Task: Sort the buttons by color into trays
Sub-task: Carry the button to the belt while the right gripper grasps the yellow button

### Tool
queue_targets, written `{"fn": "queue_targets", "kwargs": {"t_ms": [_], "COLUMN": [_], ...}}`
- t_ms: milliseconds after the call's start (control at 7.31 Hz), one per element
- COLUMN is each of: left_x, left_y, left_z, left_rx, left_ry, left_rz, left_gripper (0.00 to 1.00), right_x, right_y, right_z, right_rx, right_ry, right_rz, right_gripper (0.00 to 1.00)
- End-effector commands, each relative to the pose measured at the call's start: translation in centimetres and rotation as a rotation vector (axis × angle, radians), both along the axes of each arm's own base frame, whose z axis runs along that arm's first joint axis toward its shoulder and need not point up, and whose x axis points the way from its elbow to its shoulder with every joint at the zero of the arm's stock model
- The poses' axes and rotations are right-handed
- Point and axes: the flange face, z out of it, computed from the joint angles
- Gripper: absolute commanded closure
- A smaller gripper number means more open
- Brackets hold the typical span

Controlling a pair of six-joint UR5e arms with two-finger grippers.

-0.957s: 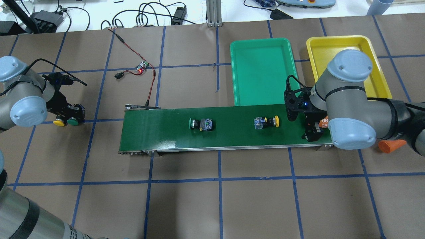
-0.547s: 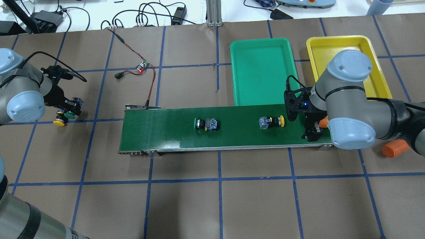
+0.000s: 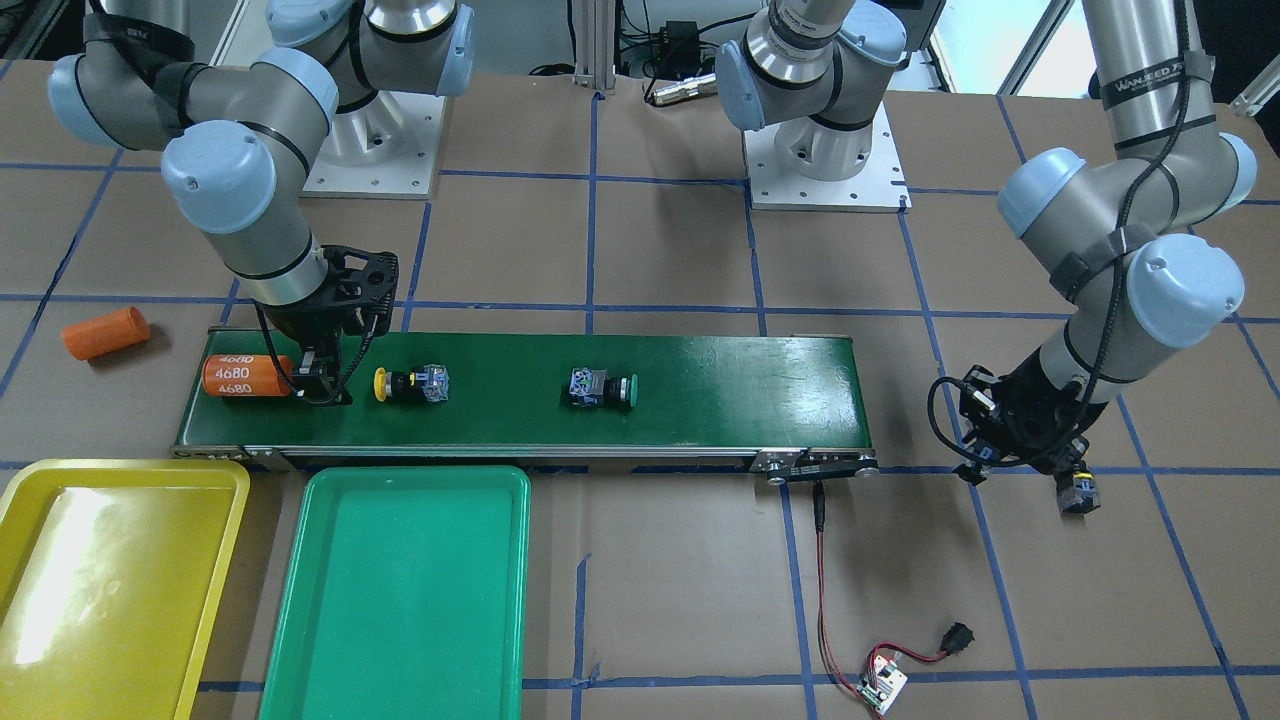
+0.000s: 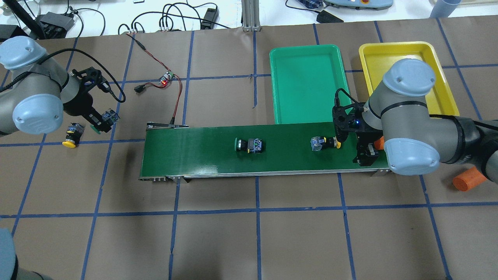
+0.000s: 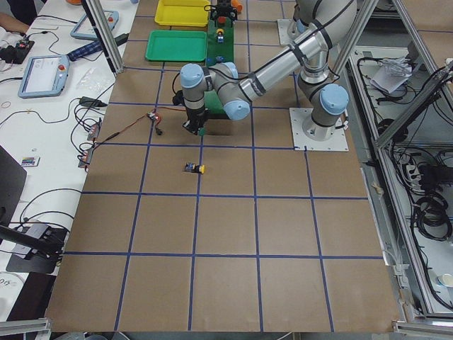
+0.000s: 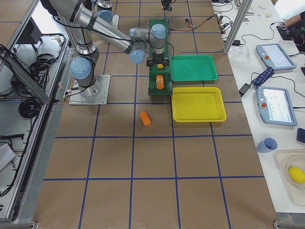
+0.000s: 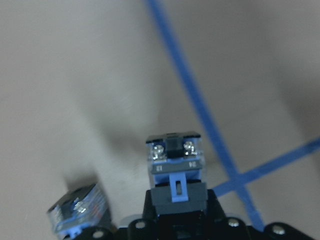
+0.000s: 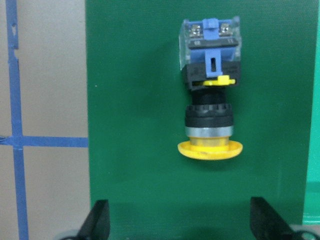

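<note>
Right gripper (image 8: 181,222): jaws spread wide with nothing between them, low over the long dark green conveyor belt (image 4: 194,151).

Yellow-capped push-button switch with a clear-and-blue block (image 8: 210,95) lies on its side on the belt, just ahead of those jaws and apart from them. Its long axis runs along the belt, straight out from the gripper, cap nearest and block farthest. The jaws stand to either side of that line, so they would close across the barrel. The switch sits a little off-centre toward one finger. The right arm is by far the nearer.

Glossy yellow plastic tray (image 4: 389,47) lies just past the belt's far edge, beside the green plastic tray (image 4: 303,47). Neither holds a button yet.

Left gripper (image 4: 102,122): clamped on a green-capped switch (image 4: 111,116), held above the table beyond the belt's other end. A second yellow-capped switch (image 4: 72,134) lies on the table beside it. Another green-capped switch (image 4: 249,144) lies mid-belt.
</note>
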Motion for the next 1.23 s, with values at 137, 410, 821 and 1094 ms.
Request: {"fn": "queue_targets", "kwargs": {"t_ms": [137, 410, 821, 1094], "left_x": [-10.6, -16.5, -18.1, -18.1], "left_y": [4.3, 7.8, 7.3, 6.7], "left_z": [2.0, 0.9, -0.4, -1.4], "left_rx": [0.073, 0.089, 0.055, 0.042], "left_ry": [0.037, 0.049, 0.036, 0.029], "left_rz": [-0.395, -0.639, -0.711, -0.702], "left_gripper": [1.0, 1.0, 1.0, 0.77], "right_x": [1.3, 1.5, 1.5, 1.5], "right_y": [0.1, 0.0, -0.1, -0.1], "right_z": [0.1, -0.4, -0.8, -0.8], "right_rx": [-0.008, -0.002, 0.004, 0.006], "right_ry": [0.001, 0.0, -0.002, 0.003], "right_rz": [0.012, 0.009, 0.014, 0.02], "right_gripper": [0.0, 0.0, 0.08, 0.22]}}
